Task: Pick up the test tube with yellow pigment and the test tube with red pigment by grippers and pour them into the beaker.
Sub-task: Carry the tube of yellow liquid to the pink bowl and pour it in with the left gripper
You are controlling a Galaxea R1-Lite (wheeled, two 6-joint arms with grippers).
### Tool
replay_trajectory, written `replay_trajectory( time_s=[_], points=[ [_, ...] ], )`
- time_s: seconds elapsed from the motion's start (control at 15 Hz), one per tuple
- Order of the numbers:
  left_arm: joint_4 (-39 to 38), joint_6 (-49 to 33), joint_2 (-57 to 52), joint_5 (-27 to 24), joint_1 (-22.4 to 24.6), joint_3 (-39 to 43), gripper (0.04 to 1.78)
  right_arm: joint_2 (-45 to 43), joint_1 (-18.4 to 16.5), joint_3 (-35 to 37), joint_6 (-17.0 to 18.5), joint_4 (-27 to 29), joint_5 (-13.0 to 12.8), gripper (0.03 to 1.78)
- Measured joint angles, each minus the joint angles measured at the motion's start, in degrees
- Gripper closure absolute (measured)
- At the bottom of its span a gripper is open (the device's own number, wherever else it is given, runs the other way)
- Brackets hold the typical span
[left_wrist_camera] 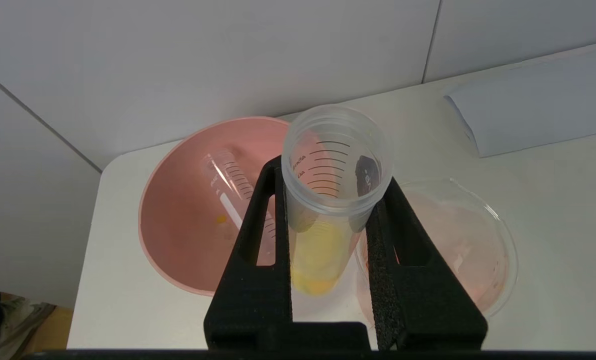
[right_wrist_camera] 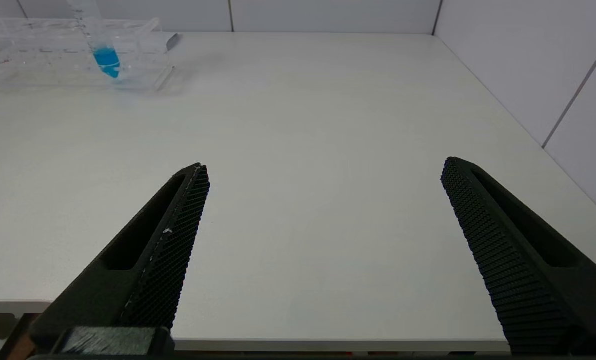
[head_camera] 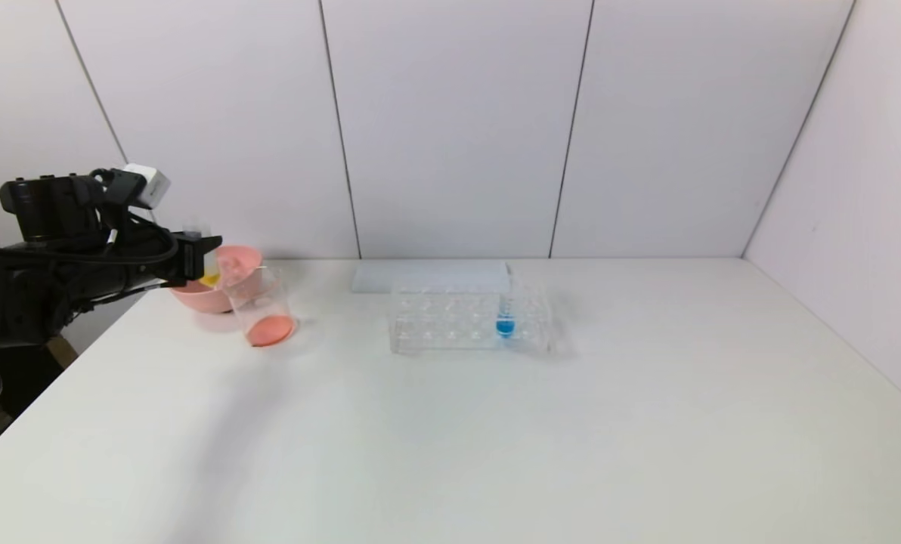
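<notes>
A: Left hand (left_wrist_camera: 328,240)?
B: Clamped on the test tube with yellow pigment (left_wrist_camera: 328,200), one finger on each side, tube mouth toward the wrist camera, yellow liquid pooled at the rounded base. Held above the far left corner of the table (head_camera: 450,438), over the pink bowl (head_camera: 227,283) and beside the beaker (head_camera: 261,310).

A: Tubes, counted?
B: Three. One yellow in the grip. One lying on its side inside the pink bowl (left_wrist_camera: 228,185), clear, graduated, only an orange speck near it; probably the test tube with red pigment, emptied. One with blue liquid (head_camera: 505,313) upright in the rack.

A: Vessels?
B: Two. One pink bowl at the back left, one beaker just in front of it, touching or nearly so; cannot tell which. Orange-red liquid across the beaker's bottom.

A: Farther out?
B: One clear tube rack (head_camera: 469,317) mid-table, well apart from the beaker, holding just the blue tube. One flat pale sheet (head_camera: 429,276) behind the rack.

A: Right hand (right_wrist_camera: 323,175)?
B: Spread wide, gripping nothing, low over the near right part of the table, well apart from the rack.
</notes>
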Motion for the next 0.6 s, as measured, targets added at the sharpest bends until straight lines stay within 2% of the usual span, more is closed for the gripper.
replay_trajectory(
  time_s=[0.2, 0.6],
  points=[
    [0.39, 2.05, -0.20, -2.71, 1.29, -0.12, 1.38, 0.00, 0.00, 0.02, 0.01, 0.00, 0.00, 0.11],
    [0.69, 3.04, -0.74, -2.90, 1.88, -0.26, 1.38, 0.00, 0.02, 0.05, 0.04, 0.00, 0.00, 0.11]
  ],
)
